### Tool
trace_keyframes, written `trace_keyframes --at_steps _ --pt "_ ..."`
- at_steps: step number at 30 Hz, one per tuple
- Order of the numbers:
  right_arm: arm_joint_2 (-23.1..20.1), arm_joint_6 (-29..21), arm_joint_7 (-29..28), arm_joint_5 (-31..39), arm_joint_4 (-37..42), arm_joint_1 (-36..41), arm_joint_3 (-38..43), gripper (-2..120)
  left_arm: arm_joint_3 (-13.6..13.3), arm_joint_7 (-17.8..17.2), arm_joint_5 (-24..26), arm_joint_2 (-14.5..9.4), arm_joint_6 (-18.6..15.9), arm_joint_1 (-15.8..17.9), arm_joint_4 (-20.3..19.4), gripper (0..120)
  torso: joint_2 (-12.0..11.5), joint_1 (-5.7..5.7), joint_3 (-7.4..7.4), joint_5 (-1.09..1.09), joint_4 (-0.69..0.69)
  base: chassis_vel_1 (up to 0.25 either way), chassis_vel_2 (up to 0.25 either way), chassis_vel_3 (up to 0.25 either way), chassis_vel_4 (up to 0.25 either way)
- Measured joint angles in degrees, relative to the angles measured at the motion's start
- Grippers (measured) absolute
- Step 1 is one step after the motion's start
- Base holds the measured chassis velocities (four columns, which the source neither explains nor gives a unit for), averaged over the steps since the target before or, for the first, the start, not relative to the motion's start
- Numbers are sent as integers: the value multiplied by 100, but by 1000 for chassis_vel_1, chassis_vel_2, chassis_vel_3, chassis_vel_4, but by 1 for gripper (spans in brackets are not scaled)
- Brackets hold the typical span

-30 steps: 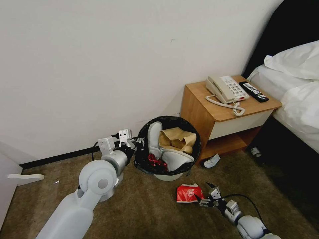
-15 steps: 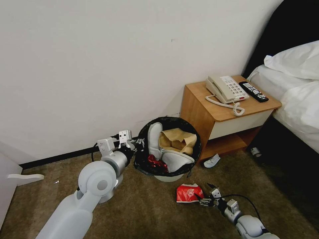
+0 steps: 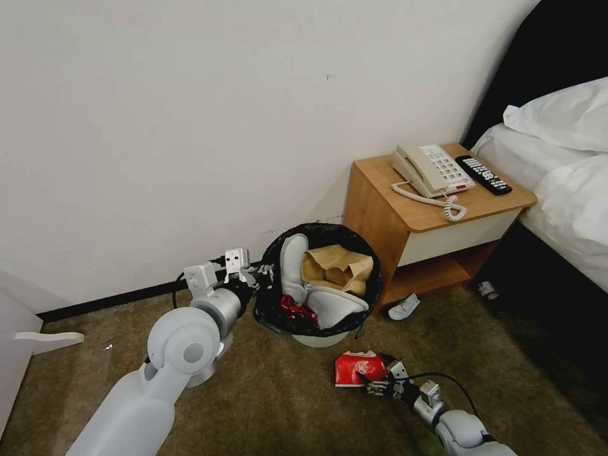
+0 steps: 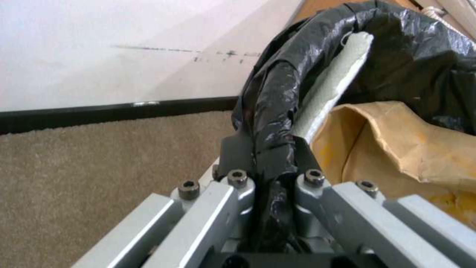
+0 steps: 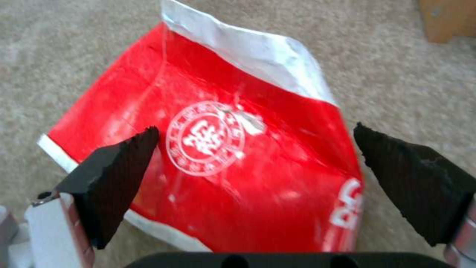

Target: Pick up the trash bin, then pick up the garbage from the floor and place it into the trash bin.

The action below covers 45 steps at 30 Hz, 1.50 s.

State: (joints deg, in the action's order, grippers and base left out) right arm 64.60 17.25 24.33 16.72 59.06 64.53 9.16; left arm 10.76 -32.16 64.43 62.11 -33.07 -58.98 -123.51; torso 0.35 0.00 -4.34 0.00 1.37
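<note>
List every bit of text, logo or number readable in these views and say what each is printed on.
Red paper cup: a round white seal with Chinese characters, too blurred to read.
Same cup, near its edge: partial white letters, unreadable.
Telephone keypad: too small to read.
Remote control buttons: too small to read.

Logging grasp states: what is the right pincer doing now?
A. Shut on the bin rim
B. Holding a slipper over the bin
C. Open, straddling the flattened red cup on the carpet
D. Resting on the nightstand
C: the right pincer stands open, fingers either side of the flattened red cup on the carpet.
</note>
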Motion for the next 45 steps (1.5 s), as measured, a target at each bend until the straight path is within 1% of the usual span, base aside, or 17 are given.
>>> trace_keyframes --at_steps 3,8,10,14,16,19,20,21,22,24,25,27,29,30,32,40,45 --pt "69 4 22 -12 -60 -42 -25 99 8 1 2 -13 2 -19 -39 4 0 0 0 0 0 0 0 0 0" --pt "133 23 66 -30 -121 -13 -27 88 50 -3 25 -51 2 -69 -120 4 0 0 0 0 1 0 0 0 0" --pt "144 31 100 -28 -132 2 -9 77 70 -4 25 -68 2 -99 -125 4 0 0 0 0 1 0 0 0 0" --pt "134 33 137 -23 -123 5 12 68 70 -4 22 -66 3 -102 -124 4 0 0 0 0 0 0 0 0 0" --pt "80 33 172 -10 -69 11 42 56 34 -4 20 -36 3 -80 -104 4 0 0 0 0 0 0 0 0 0" --pt "64 33 179 -5 -53 16 51 53 24 -4 19 -28 3 -72 -97 4 0 0 0 0 0 0 0 0 0" --pt "29 32 207 8 -20 32 67 42 10 -4 12 -7 3 -52 -69 4 0 0 0 1 0 0 0 0 0" --pt "-2 32 253 12 -9 42 75 38 9 -2 7 -3 3 -46 -46 4 0 0 0 1 0 0 0 0 0" --pt "-2 32 253 12 -9 42 75 38 9 -2 7 -3 3 -46 -46 4 0 0 0 1 0 0 0 0 0" --pt "-30 32 338 11 -7 30 76 26 15 8 0 -3 2 -40 -23 4 0 0 0 1 0 0 0 0 0" --pt "-30 32 338 11 -7 30 76 26 15 8 0 -3 2 -40 -23 4 0 0 0 1 0 0 0 0 0" --pt "-33 32 362 14 -7 -4 58 17 21 11 -3 6 3 -36 -11 4 0 0 0 1 0 0 0 0 0" --pt "-30 32 365 16 -4 -16 50 13 22 11 -5 8 3 -35 -8 4 0 0 0 1 0 0 0 0 0" --pt "-23 32 367 34 14 -38 27 5 24 14 -5 12 3 -33 1 4 0 0 0 1 0 0 0 0 0" --pt "-23 32 368 60 41 -53 3 0 32 21 -13 23 3 -28 20 4 0 0 0 1 0 0 0 0 0" --pt "-123 33 397 104 117 -32 2 0 35 35 -15 35 6 2 54 4 0 0 0 1 0 0 0 0 0" --pt "-318 49 394 183 428 64 103 0 31 35 -8 47 7 23 94 4 0 0 0 1 0 0 0 0 0"
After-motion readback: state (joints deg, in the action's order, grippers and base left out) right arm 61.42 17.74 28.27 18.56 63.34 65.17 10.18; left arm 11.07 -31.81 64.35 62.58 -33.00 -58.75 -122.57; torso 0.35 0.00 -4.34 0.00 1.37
